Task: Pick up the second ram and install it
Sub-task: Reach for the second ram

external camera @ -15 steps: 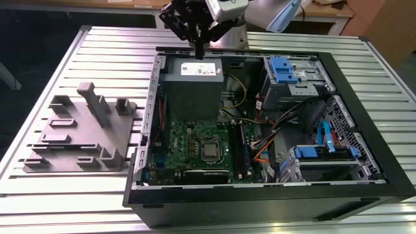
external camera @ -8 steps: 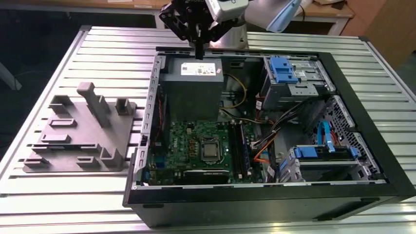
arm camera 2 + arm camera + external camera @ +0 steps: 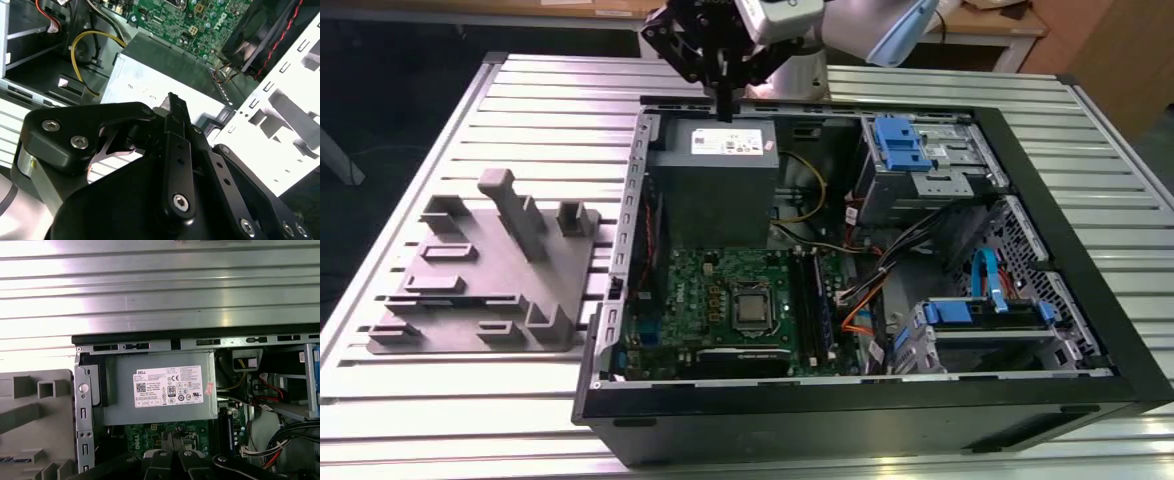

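My gripper (image 3: 724, 108) hangs over the back edge of the open computer case, just above the grey power-supply box (image 3: 716, 160). Its two black fingers point straight down and are pressed together, and I see nothing between them. The fingertips (image 3: 170, 439) also appear in the first wrist view, closed over the green motherboard (image 3: 150, 432). In the second wrist view the black fingers (image 3: 176, 117) lie over the power-supply box (image 3: 150, 85). The long black memory slots (image 3: 811, 300) run beside the processor socket (image 3: 751, 305). The second ram is in the long slot of the grey fixture.
A grey plastic fixture (image 3: 480, 290) with a tall upright fin (image 3: 516, 212) lies on the slatted metal table (image 3: 427, 130) at the exterior view's left of the case. Drive cages with blue latches (image 3: 894, 140) and loose cables (image 3: 907, 250) fill the case's other side.
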